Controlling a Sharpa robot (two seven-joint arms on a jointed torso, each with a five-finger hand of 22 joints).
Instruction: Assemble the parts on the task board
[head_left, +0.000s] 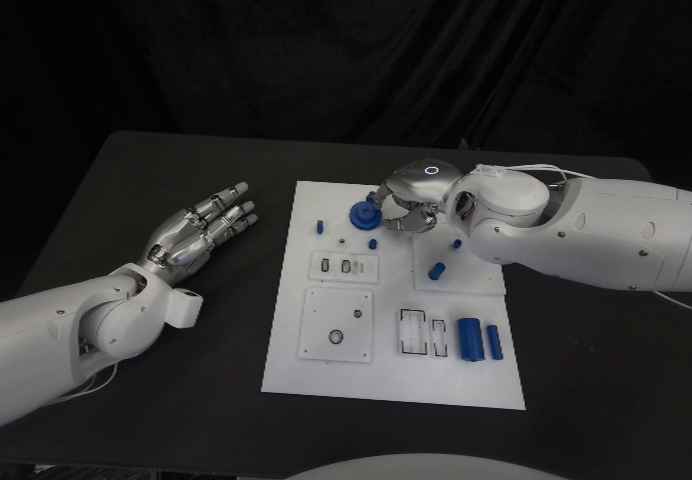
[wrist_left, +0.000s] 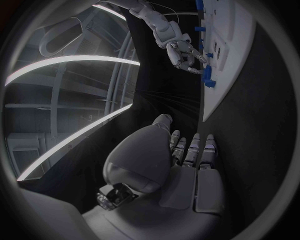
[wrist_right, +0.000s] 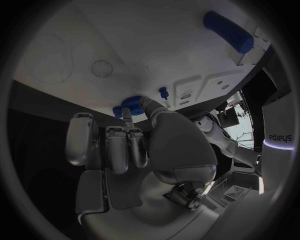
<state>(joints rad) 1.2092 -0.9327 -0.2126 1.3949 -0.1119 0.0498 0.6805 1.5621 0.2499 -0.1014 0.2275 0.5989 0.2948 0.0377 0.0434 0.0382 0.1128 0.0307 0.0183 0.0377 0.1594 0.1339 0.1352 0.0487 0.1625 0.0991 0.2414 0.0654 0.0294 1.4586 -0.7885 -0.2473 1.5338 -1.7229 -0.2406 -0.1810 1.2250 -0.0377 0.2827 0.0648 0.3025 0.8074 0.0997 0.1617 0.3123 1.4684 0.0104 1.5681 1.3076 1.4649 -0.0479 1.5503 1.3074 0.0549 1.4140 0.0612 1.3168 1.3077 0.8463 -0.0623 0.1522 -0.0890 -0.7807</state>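
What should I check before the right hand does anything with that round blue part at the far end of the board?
1. Right hand at the round blue part: ok, fingers reach it at the task board's far end.
2. Firm grip on the part: cannot tell; the right wrist view shows fingertips at it, contact unclear.
3. Left hand clear of board: ok, open over the black table beside it.
4. Small blue peg near the fingers: ok, apart from them.
5. Large blue cylinder: ok, lying on the board's near part.
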